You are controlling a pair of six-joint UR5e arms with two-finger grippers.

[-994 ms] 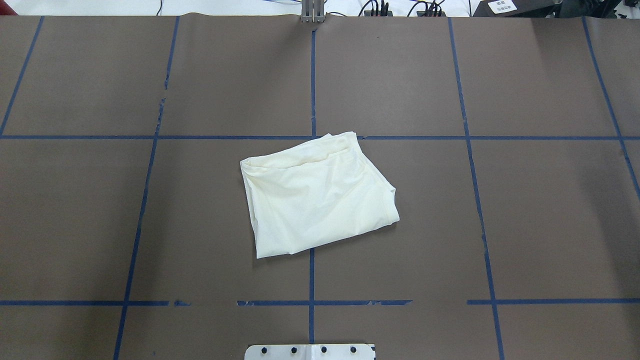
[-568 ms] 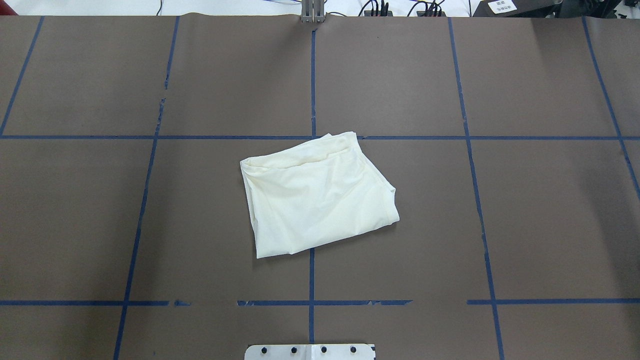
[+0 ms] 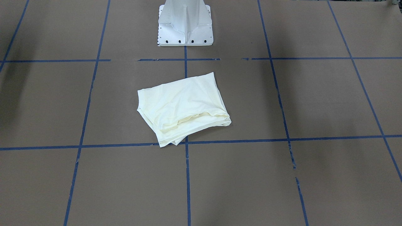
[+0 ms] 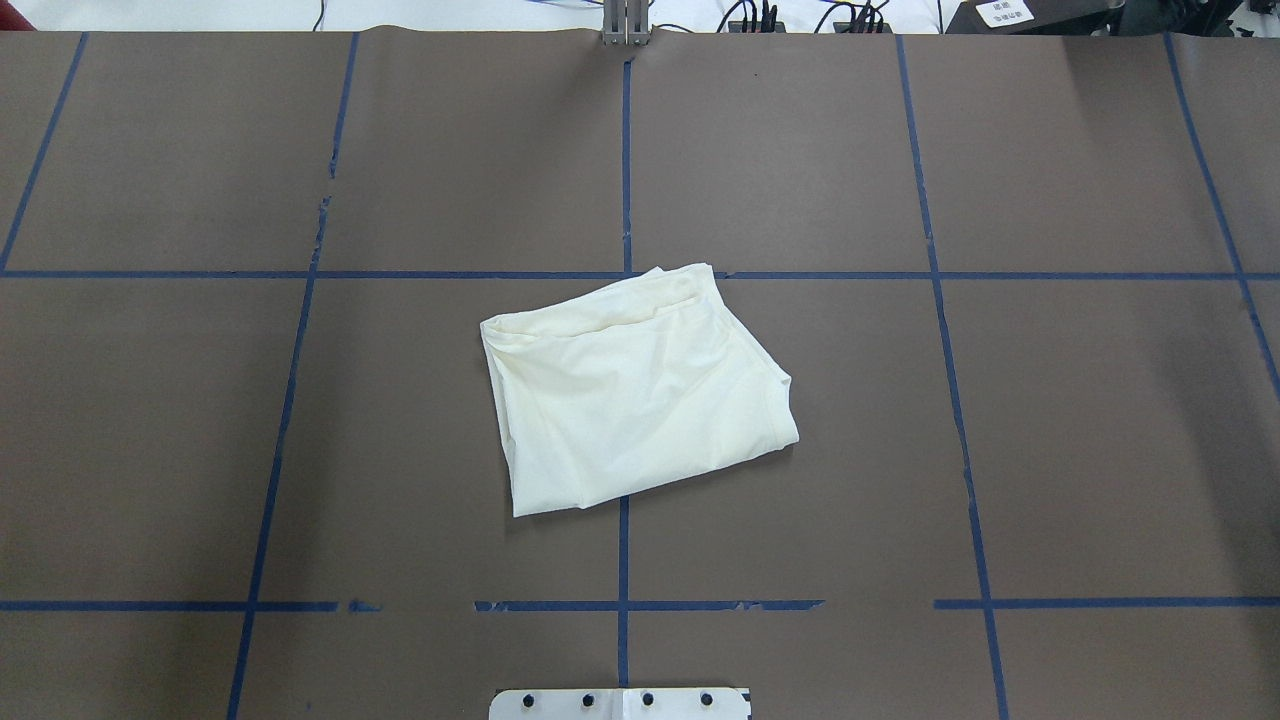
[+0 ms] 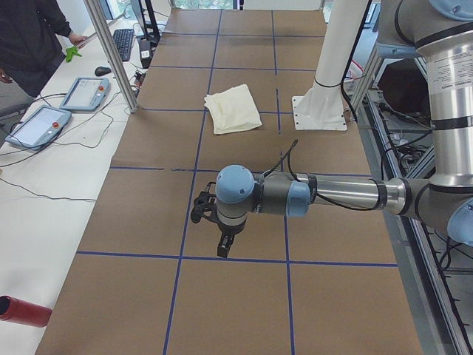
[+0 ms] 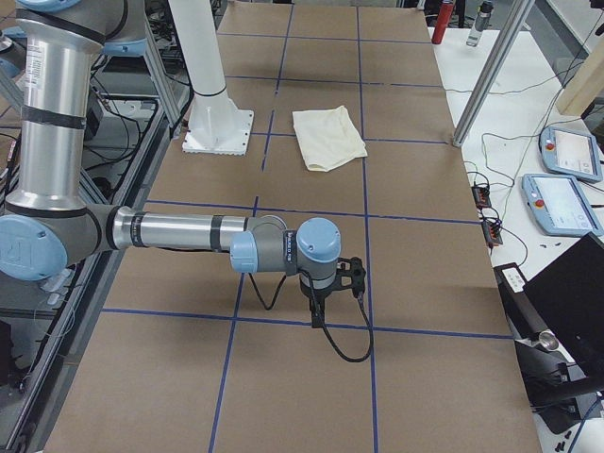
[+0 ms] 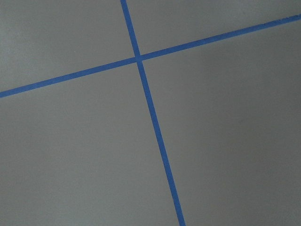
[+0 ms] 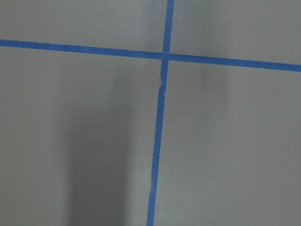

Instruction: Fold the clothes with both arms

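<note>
The cream shirt [image 4: 635, 395] lies folded into a rough square at the middle of the brown table, plain side up, with no print showing. It also appears in the front view [image 3: 182, 106] and both side views [image 5: 233, 109] [image 6: 328, 137]. My left arm reaches out low over the table far from the shirt, its gripper [image 5: 224, 248] pointing down. My right arm does the same at the other end, gripper [image 6: 318, 316] also pointing down. Whether either gripper is open or shut I cannot tell. Both wrist views show only brown table and blue tape lines.
The white pedestal base [image 3: 185, 25] stands just behind the shirt. A person [image 5: 29, 37] stands by the side bench with teach pendants [image 5: 44, 122]. A metal post [image 5: 111, 52] rises at the table's edge. The pendants [image 6: 562, 203] lie on the side bench.
</note>
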